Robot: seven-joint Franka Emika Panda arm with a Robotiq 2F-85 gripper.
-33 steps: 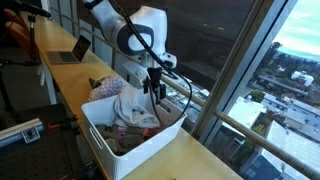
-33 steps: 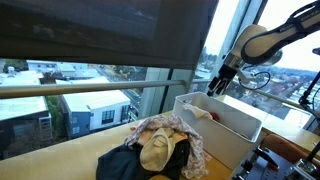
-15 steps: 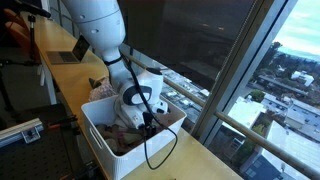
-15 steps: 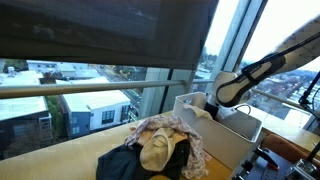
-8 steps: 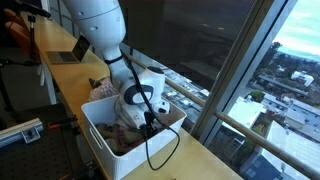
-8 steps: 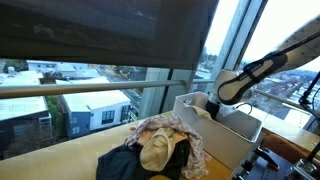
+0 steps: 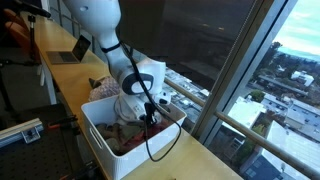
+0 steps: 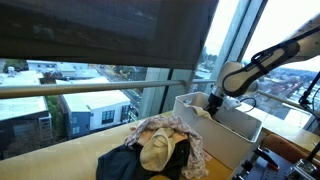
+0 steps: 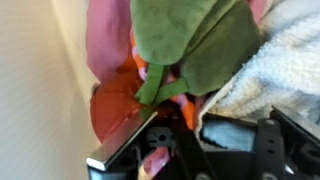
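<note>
My gripper is down inside a white bin of clothes and is shut. A green cloth fills the top of the wrist view, and a strip of it runs down into the jaws together with an orange fold. Beside it lie a red cloth, a pink cloth and a white towel. In both exterior views the gripper sits low at the clothes in the bin; what it grips is hidden there.
A heap of clothes lies on the wooden counter next to the bin. An open laptop stands farther along the counter. Tall windows run right behind the bin.
The jaws have closed on the cloth in the bin. The arm has moved down and its wrist has shifted.
</note>
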